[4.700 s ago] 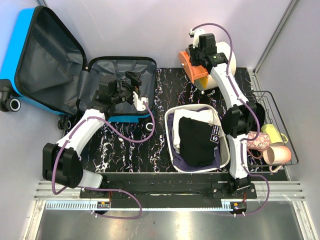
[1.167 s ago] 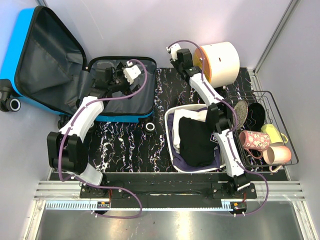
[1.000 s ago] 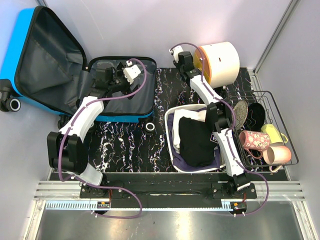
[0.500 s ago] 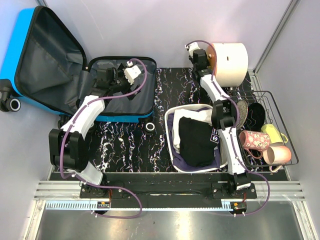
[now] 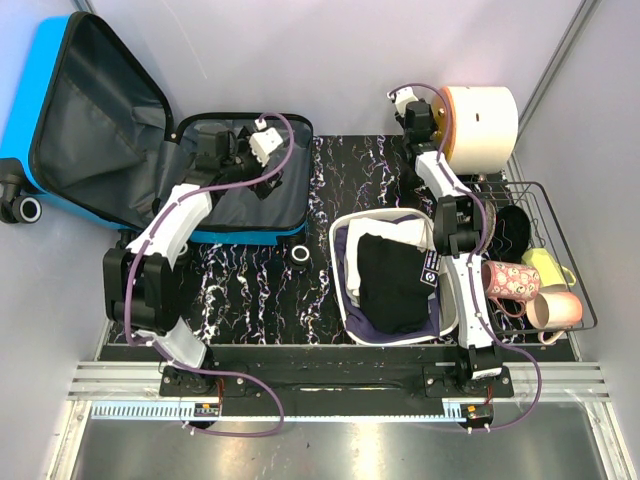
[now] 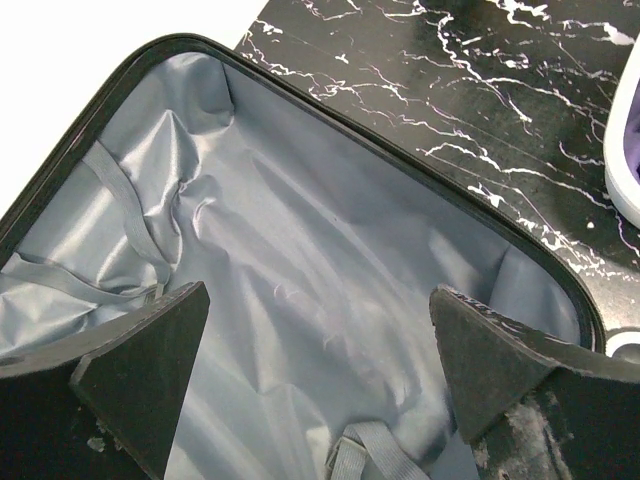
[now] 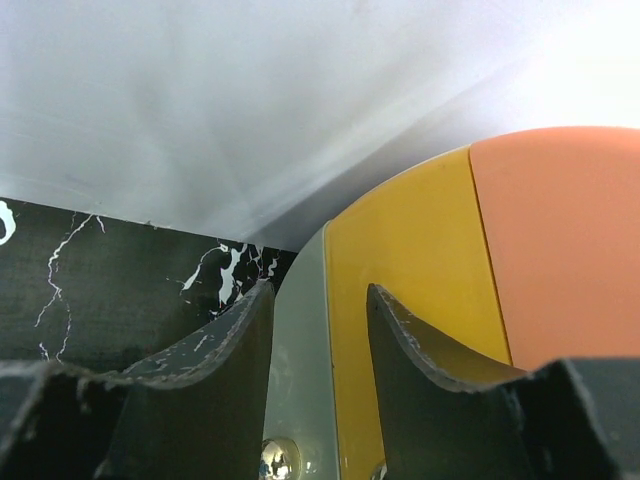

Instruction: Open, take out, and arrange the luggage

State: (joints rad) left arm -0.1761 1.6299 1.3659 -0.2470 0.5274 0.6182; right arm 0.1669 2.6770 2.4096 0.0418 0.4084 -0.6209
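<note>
Luggage [image 5: 95, 120] sits back-left, open. Its lid half stands propped vs the L wall and its base half lies flat on the surface [image 5: 250, 290], grey lining up.

Left jaws are inside the base half, spread wide, nothing between the fingers [image 6: 140, 370]. Only crumpled lining and loose straps lie under them.

Right jaws are out at the back-R corner, partly open. The fingers [image 7: 215, 360] are apart at the grey rim of a white drum-shaped container [image 5: 485, 125] w/ a yellow-and-orange face.

In the way:
- A white basin [image 5: 337, 270] w/ dark clothes [image 5: 395, 280] sits centre, right beside the R arm.
- A wire rack [image 5: 530, 184] is on the far R, holding a pink patterned mug [image 5: 510, 280], a yellow mug [image 5: 545, 265], a peach mug [image 5: 555, 310] and a black bowl [image 5: 515, 225].
- The R arm runs up between basin and rack, tight on both sides.
- A small ring [image 5: 300, 257] lies between the luggage's front edge and the basin.
- The L arm's purple cable [image 5: 290, 150] loops over the base half.

The base half's black rim runs just past the L fingertips on the basin side. A bare strip is open between luggage and basin, and more in front of the luggage. The drum is near the back wall and the rack's back edge.

The surface is black marble-look w/ white veins. Pale walls stand on three sides, and a metal rail [image 5: 320, 385] runs along the near edge.
</note>
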